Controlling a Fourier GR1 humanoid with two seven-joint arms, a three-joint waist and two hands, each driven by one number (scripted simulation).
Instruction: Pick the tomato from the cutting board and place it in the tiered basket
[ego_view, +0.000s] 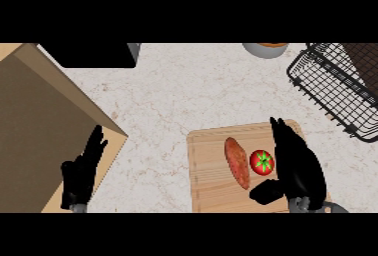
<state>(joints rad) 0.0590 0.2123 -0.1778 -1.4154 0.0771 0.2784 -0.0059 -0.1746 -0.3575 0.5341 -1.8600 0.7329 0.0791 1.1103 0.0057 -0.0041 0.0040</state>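
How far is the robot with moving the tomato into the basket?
Nothing looks done yet: the round red tomato lies on the pale wooden cutting board. In hand: the open right hand sits beside it, not closed. Left: grasp, lift and place it in the black wire tiered basket.

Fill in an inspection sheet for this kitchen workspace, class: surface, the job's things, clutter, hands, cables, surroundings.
Surface: pale speckled counter.
Job's things: tomato lies on the wooden cutting board; black wire tiered basket stands at the far right, nothing seen in it.
Clutter: long reddish vegetable on the board, left of the tomato; a bowl partly cut off at the top edge.
Hands: right hand open beside the tomato, thumb below it, not closed round it; left hand open, resting at lower left.
Cables: nothing seen.
Surroundings: open brown box at left; black object at top left.
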